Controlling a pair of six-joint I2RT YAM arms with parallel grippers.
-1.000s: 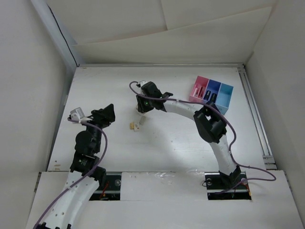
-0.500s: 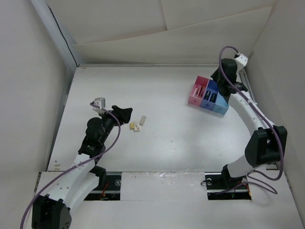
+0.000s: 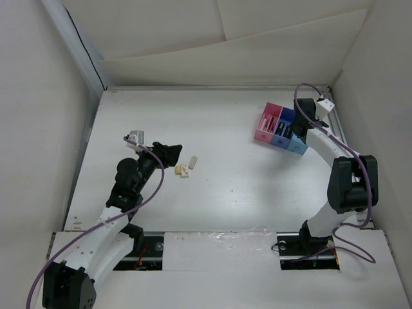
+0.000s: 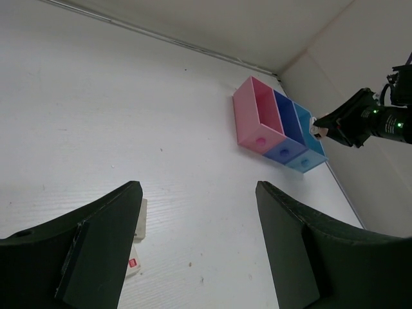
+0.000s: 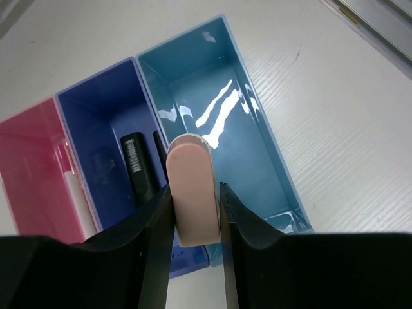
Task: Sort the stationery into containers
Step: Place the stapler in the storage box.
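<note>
The three-bin tray (image 3: 281,126) stands at the far right: pink, dark blue and light blue bins in a row; it also shows in the left wrist view (image 4: 278,125). My right gripper (image 5: 193,206) is shut on a pink eraser-like block (image 5: 191,188) and holds it over the wall between the dark blue bin (image 5: 109,135) and the light blue bin (image 5: 222,129). The dark blue bin holds black sticks (image 5: 137,164); the pink bin (image 5: 35,167) holds a white stick. Small cream blocks (image 3: 185,168) lie mid-table. My left gripper (image 3: 174,154) is open and empty, just left of them.
A raised rail (image 3: 335,129) runs along the table's right edge close to the tray. White walls close the table at the back and both sides.
My right arm swung from mid-table over to the tray with the pink block and has now dropped lower over the bins. My left gripper moved right toward the cream blocks.
</note>
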